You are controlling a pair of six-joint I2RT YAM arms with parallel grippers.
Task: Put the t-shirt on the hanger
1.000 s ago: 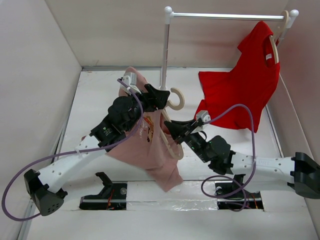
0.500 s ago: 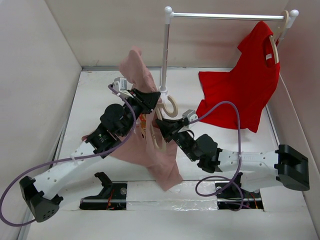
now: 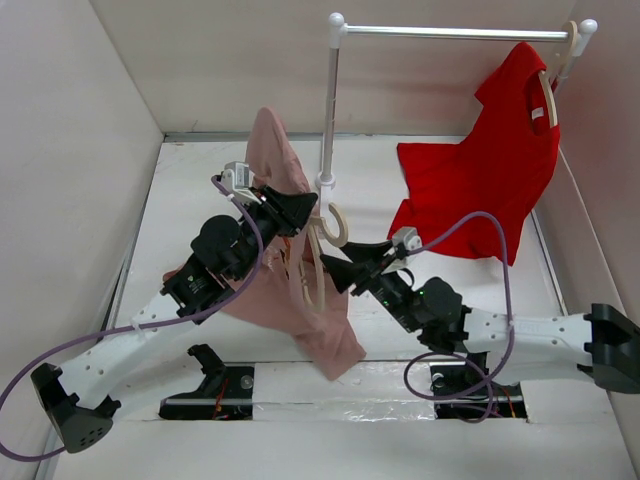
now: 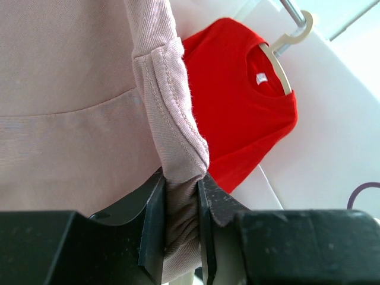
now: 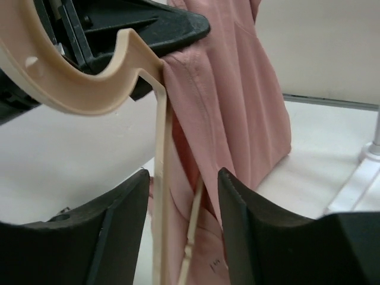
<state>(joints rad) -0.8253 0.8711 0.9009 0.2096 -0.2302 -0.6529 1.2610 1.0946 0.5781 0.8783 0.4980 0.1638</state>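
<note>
The dusty pink t-shirt [image 3: 322, 330] hangs from my left gripper [image 3: 305, 209], part of it standing up above that gripper. In the left wrist view the gripper [image 4: 181, 205] is shut on a bunched hem of the t-shirt [image 4: 71, 89]. The pale beige hanger [image 3: 338, 226] hangs hook-up right beside the left fingers, its arms down inside the cloth. My right gripper [image 3: 340, 263] is just right of it and open. In the right wrist view the hanger [image 5: 77, 83] has a thin arm running down between the open fingers [image 5: 122, 225] of that gripper [image 5: 183, 199] without touching them.
A white clothes rack pole [image 3: 328, 100] stands just behind the grippers, its rail [image 3: 450, 32] running right. A bright red shirt [image 3: 480, 180] on a matching hanger [image 3: 550, 95] hangs from the rail's right end. White walls close in left, back and right.
The left gripper shut on the pink t-shirt. The right gripper, shut on the hanger before, has opened and drawn back slightly right.
</note>
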